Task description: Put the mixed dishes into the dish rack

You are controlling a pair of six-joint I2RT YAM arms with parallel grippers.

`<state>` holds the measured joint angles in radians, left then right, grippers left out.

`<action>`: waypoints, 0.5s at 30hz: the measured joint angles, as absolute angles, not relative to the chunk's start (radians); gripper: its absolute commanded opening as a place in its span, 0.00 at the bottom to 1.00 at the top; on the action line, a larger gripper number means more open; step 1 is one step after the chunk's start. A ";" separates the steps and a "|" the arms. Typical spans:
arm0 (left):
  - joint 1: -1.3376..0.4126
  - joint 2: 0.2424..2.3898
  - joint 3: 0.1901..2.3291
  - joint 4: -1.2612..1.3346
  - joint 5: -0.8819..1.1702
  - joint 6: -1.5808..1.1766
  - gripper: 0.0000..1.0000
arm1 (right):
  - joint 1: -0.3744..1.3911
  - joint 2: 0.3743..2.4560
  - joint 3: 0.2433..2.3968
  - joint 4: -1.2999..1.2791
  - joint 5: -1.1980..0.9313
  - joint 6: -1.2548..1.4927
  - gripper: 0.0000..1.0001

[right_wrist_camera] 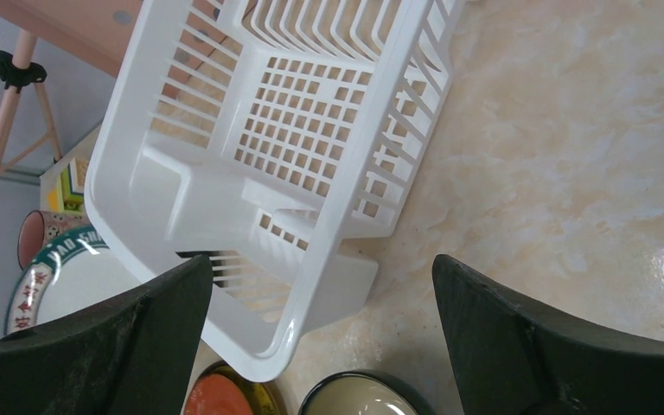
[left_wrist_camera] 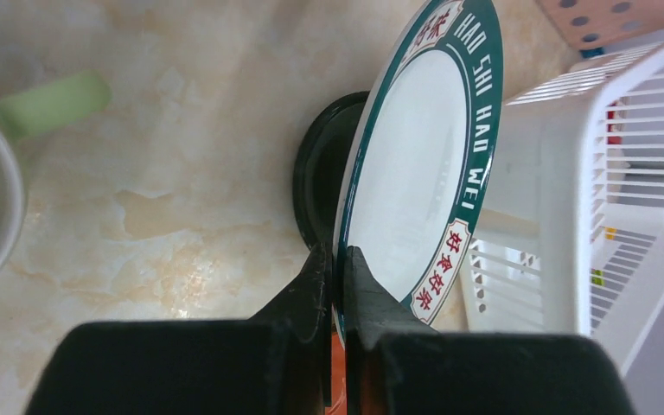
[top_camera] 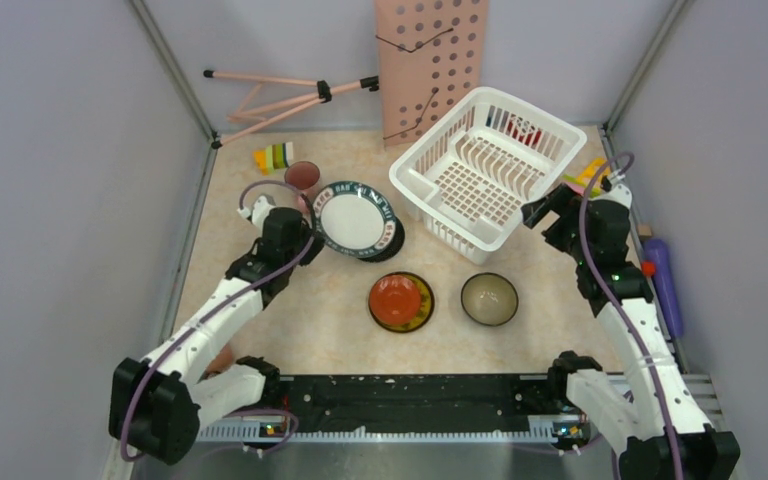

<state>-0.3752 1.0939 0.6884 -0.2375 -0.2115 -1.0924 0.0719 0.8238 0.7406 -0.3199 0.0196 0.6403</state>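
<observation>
- Left of centre in the overhead view: left gripper (left_wrist_camera: pixel 335 264) pinched tight on the near rim of the white plate (left_wrist_camera: pixel 415 173), which is tipped up over a dark dish (left_wrist_camera: pixel 316 173).
- Dish rack (top_camera: pixel 415 178) sits just right of the plate, upper middle.
- Right gripper (right_wrist_camera: pixel 320 277) is spread wide and empty, at the rack's right side.
- Step, as I read it: lifting the plate.
- Next move calls for swinging it right, upright, edge down between dividers.
- Red plate (top_camera: pixel 399 301) lies at lower centre, unloaded.

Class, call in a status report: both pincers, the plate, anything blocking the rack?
Left pincer shut on white plate rim. Right pincer open, beside dish rack. Nothing seen between plate and rack.
</observation>
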 measured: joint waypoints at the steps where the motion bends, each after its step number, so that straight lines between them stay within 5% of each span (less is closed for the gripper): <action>1: -0.375 1.071 0.704 -0.252 -0.218 -1.073 0.00 | 0.072 0.826 0.741 -0.319 0.020 0.640 0.96; 9: -0.375 0.948 0.822 -0.339 -0.258 -0.877 0.00 | 0.072 0.913 0.766 -0.333 0.039 0.640 0.95; 15: -0.375 0.935 0.902 -0.336 -0.255 -0.688 0.00 | 0.072 0.981 0.805 -0.338 0.063 0.648 0.82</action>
